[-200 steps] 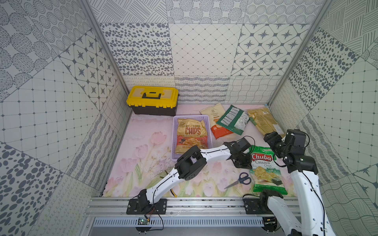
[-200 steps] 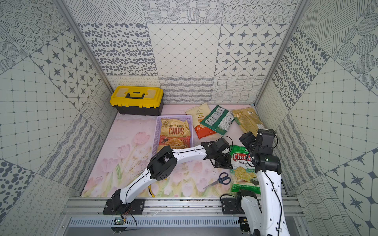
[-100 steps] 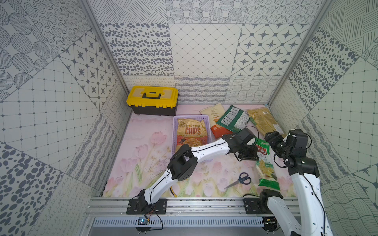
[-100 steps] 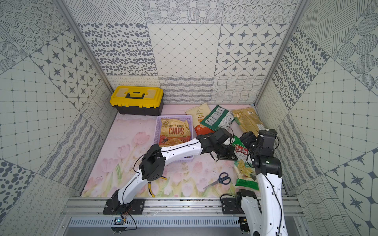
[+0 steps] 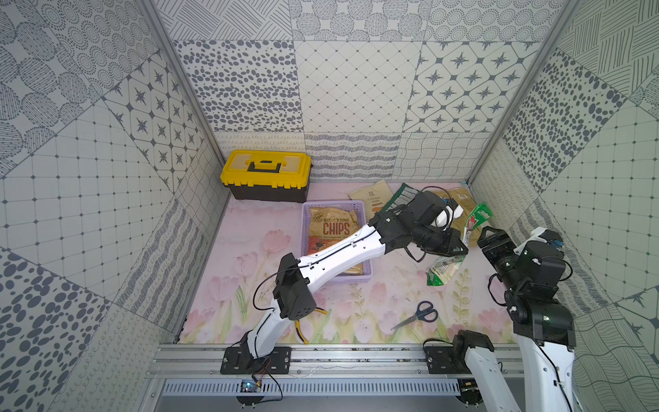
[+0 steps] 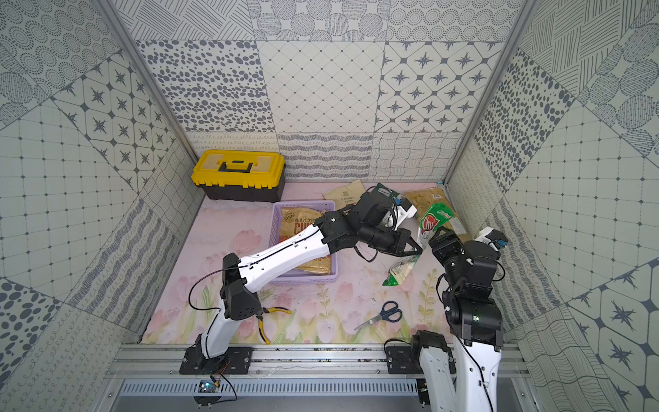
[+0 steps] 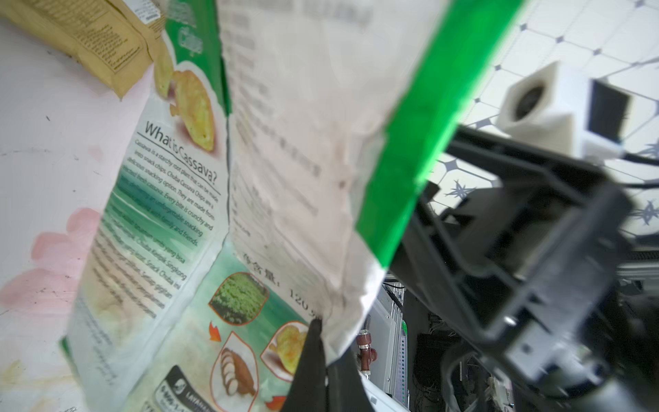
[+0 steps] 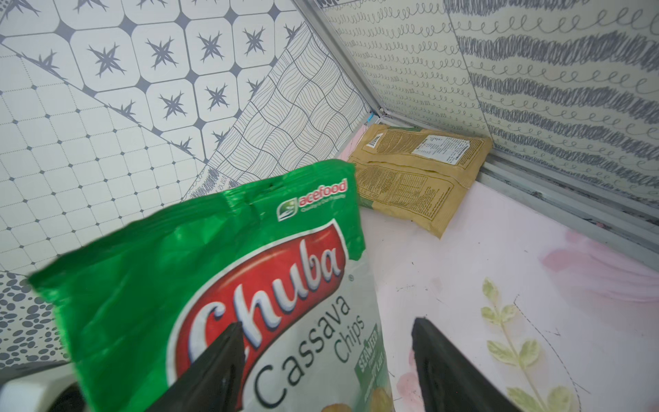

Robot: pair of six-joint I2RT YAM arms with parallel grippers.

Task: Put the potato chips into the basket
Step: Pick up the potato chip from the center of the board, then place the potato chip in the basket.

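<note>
**Left gripper** (image 5: 458, 249): jaws are closed, pinching a side edge of the green-white "Chuba" bag (image 5: 476, 221). In the left wrist view the dark fingertips (image 7: 313, 353) are meeting on the bag's white rim. The left arm is reaching across the basket toward the right side of the floral mat (image 5: 249, 232).

**"Chuba" bag**: it is hanging tilted between the two grippers, green top end uppermost and lower end drooping toward the mat. Whether that end is touching the mat cannot be told. It is sitting to the right of the basket, outside it.

**Right gripper** (image 8: 326, 323): jaws are standing wide and gripping nothing, and are facing the bag's printed front. One finger is overlapping the red logo and the other is showing over bare mat. Contact with the bag cannot be told.

**Basket** (image 5: 333, 205): lilac, lying mid-mat just in front of the yellow-and-black toolbox (image 5: 265, 174).

**Gold-red "CHIPS" bag** (image 5: 335, 228): it is lying flat in the basket, partly hidden under the left arm.

**Bags lying along the back wall, all outside the basket:**
- Cream "Cassava Chips" bag (image 5: 372, 196).
- Dark green bag (image 6: 383, 189), partly hidden by the left arm.
- Tan-gold bag (image 8: 410, 174), lying in the back right corner.

**Scissors** (image 5: 417, 314): lying near the front edge.

**Yellow-handled pliers** (image 6: 271, 317): lying by the left arm's base.
</note>
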